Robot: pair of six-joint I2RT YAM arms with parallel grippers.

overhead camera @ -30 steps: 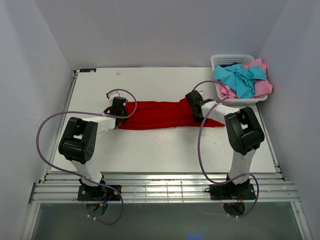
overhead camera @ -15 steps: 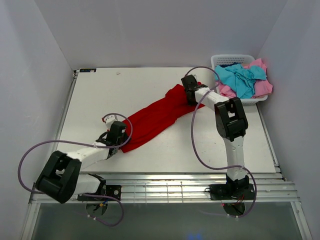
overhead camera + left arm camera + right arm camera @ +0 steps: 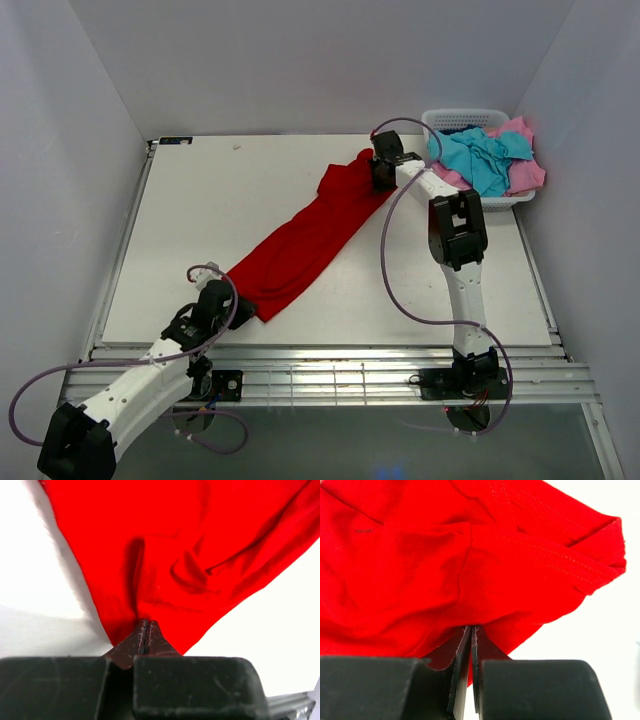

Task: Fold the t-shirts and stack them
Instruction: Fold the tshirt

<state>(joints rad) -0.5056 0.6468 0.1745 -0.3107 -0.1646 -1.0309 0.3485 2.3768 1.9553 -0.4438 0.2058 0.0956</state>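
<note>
At the far right corner of the desk (image 3: 200,210), a white lattice basket (image 3: 437,122) is holding the turquoise t-shirt (image 3: 482,158) and the pink t-shirt (image 3: 527,172), both crumpled and spilling over its rim. Near the basket's left side, the right claw (image 3: 380,172) is gripping the far end of the red t-shirt (image 3: 305,235), and the right arm is reaching past the basket's near-left corner. A purple cable (image 3: 383,265) is looping from that arm over bare desk, beside the cloth. The left claw (image 3: 238,305) is clamping the near end of the red t-shirt close to the near edge of the desk. The garment is lying as a long bunched band running diagonally from near left to far right.

We are reading the grip state from the wrist views only. The left wrist camera is showing both fingers pressed together with a red fold pinched at their tips. The right wrist camera is showing the same, plus stitched hems bunched to the right of the fingers. The overhead view is not resolving either detail, but it alone is showing the basket and the full line of the shirt.

Compared with one second ago, the shirt is no longer lying crosswise at mid-desk. The left claw is now nearer the arm bases, and the right claw is farther back.
</note>
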